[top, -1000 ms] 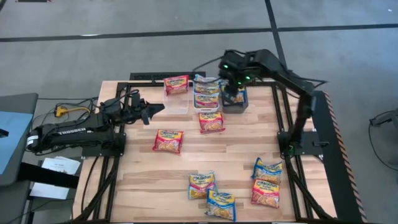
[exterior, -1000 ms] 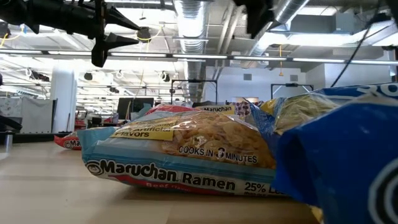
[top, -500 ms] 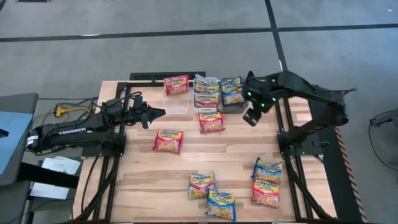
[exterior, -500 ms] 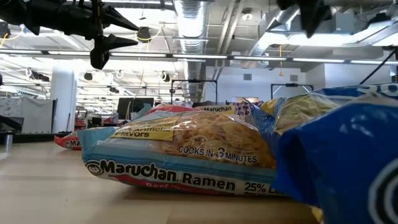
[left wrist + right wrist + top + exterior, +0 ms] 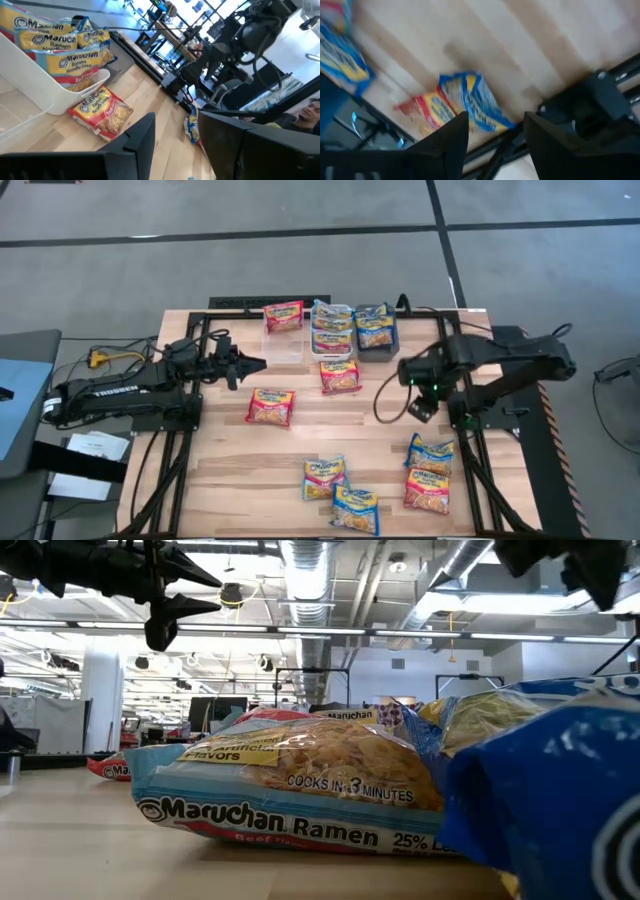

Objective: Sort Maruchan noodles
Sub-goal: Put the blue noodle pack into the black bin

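The nearest packet (image 5: 290, 785) in the low view reads "Maruchan Ramen", "COOKS IN 3 MINUTES", "Flavors" and "25%". Ahead of the left gripper (image 5: 175, 132), binned packets (image 5: 72, 60) read "Maruchan Ramen Noodle Soup". The left arm (image 5: 110, 392) reads "TROSSEN".

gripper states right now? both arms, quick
Left gripper: open, empty, above the table beside the clear bin.
Right gripper: open, empty, above bare table near the blue packet.

Glossy plastic packets (image 5: 270, 406); wooden table (image 5: 240, 470).
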Tool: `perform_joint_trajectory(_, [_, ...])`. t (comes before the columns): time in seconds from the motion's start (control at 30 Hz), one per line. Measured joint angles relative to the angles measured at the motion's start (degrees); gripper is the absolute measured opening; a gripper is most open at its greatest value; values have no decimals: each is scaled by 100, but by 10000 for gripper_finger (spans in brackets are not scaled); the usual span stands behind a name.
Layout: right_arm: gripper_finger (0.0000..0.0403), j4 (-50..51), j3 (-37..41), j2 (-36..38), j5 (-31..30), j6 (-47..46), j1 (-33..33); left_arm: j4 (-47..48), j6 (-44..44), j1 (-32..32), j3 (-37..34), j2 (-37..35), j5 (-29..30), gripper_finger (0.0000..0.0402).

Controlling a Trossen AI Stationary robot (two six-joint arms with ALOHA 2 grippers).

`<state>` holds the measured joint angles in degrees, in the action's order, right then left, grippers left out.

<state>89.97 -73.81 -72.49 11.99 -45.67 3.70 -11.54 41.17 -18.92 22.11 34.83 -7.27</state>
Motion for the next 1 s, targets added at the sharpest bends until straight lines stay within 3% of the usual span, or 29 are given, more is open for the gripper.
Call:
perform_joint_trajectory(0.47, [230, -738, 1122, -487, 631, -444, 1257, 45, 22, 0, 2, 0, 4, 135])
perform_joint_trajectory(1.0, [230, -1992, 1874, -1453, 841, -551, 1793, 54, 20, 0, 2, 0, 40, 135])
